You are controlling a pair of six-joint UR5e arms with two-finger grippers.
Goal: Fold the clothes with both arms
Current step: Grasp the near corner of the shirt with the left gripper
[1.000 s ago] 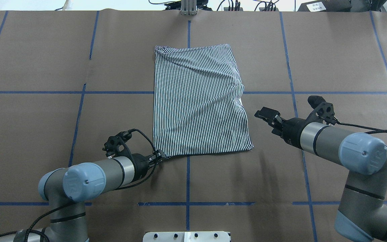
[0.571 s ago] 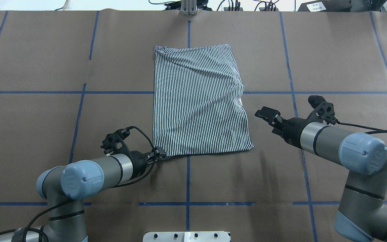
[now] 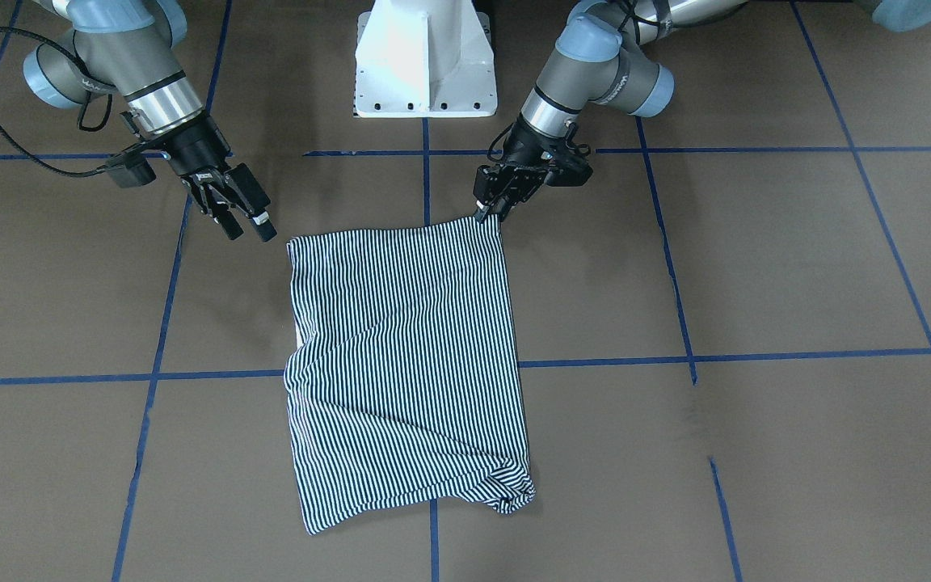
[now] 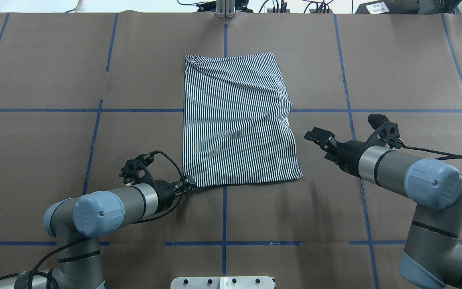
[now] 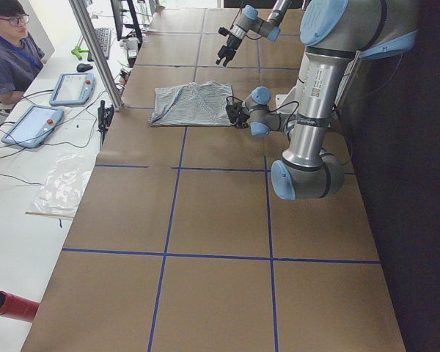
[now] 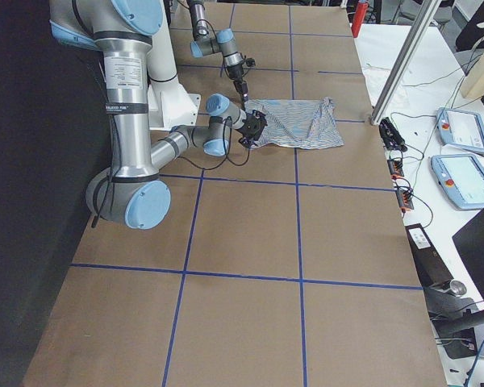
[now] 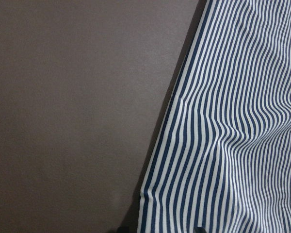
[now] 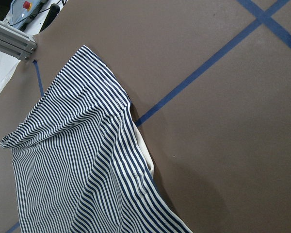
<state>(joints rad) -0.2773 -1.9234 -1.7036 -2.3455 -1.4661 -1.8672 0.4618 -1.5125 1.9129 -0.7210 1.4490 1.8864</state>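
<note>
The striped polo shirt point(image 4: 235, 120) lies folded into a flat rectangle in the middle of the table; it also shows in the front view point(image 3: 401, 364). A strip of white collar point(image 8: 144, 150) peeks from under its right edge. My left gripper point(image 4: 189, 185) is low at the shirt's near-left corner and half open, closing on it, as the front view point(image 3: 488, 208) also shows. The left wrist view shows striped cloth point(image 7: 233, 121) puckered towards the fingers. My right gripper point(image 4: 314, 135) is open and empty, above the table just right of the shirt's right edge; the front view point(image 3: 247, 228) shows it too.
The brown table cover carries a grid of blue tape lines point(image 4: 225, 212). The white pedestal base point(image 3: 425, 56) stands at the near edge. An aluminium post point(image 4: 225, 10) stands at the far edge. Beyond it is a desk with tablets point(image 5: 29, 125) and a seated person point(image 5: 7, 51).
My left arm has barely moved, and the shirt lies where it did. The right arm has not moved.
</note>
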